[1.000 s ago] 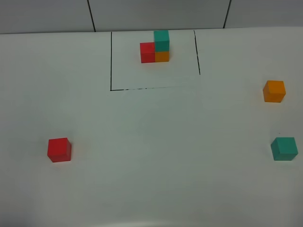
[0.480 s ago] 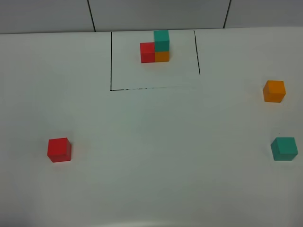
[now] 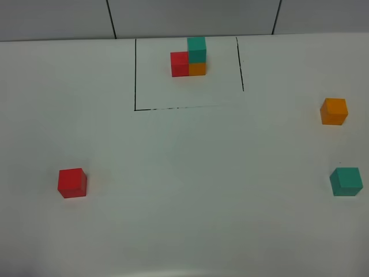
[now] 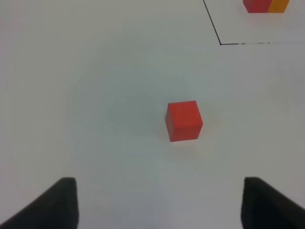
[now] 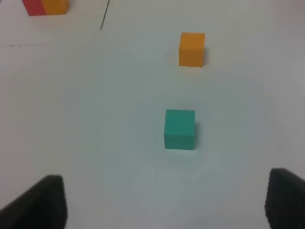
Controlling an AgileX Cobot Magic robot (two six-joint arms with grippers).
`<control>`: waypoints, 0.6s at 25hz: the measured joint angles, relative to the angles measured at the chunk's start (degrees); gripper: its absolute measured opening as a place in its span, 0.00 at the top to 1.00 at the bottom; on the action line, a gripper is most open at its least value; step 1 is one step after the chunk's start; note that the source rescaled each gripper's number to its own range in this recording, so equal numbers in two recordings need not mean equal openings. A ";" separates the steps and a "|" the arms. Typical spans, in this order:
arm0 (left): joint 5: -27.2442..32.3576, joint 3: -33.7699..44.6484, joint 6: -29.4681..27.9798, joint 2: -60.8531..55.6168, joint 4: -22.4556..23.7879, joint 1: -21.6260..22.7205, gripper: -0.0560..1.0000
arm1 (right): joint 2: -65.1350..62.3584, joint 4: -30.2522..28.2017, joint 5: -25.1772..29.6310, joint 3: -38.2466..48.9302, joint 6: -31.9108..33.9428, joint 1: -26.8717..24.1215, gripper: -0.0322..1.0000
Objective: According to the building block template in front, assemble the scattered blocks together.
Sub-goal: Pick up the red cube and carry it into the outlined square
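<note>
The template (image 3: 189,57) stands in a black-lined square at the back: a red block beside an orange block with a green block on top. A loose red block (image 3: 72,183) lies at the front left, a loose orange block (image 3: 334,111) at the right and a loose green block (image 3: 346,182) nearer the front right. Neither arm shows in the exterior view. My left gripper (image 4: 157,205) is open and empty, short of the red block (image 4: 184,120). My right gripper (image 5: 167,202) is open and empty, short of the green block (image 5: 179,129), with the orange block (image 5: 192,49) beyond it.
The white table (image 3: 190,167) carries the black square outline (image 3: 135,75) around the template. A tiled wall (image 3: 190,17) rises behind the table. The template's base (image 4: 266,5) shows at the edge of the left wrist view, and also in the right wrist view (image 5: 45,6).
</note>
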 joint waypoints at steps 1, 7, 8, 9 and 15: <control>0.00 0.00 0.16 0.42 0.00 0.00 0.33 | 0.00 0.00 0.00 0.00 0.00 0.00 0.29; -2.23 -2.14 1.22 7.20 0.00 0.00 0.02 | 0.00 0.00 0.00 0.00 0.00 0.00 0.29; -2.54 -2.79 1.26 9.13 -0.05 0.00 0.01 | 0.00 0.00 0.00 0.00 0.00 0.00 0.29; -2.79 -3.31 1.28 11.27 -0.05 0.00 0.00 | 0.00 0.00 0.00 0.00 0.00 0.00 0.29; -2.69 -8.72 1.44 26.93 -1.69 0.00 0.00 | 0.00 0.00 0.00 0.00 0.00 0.00 0.29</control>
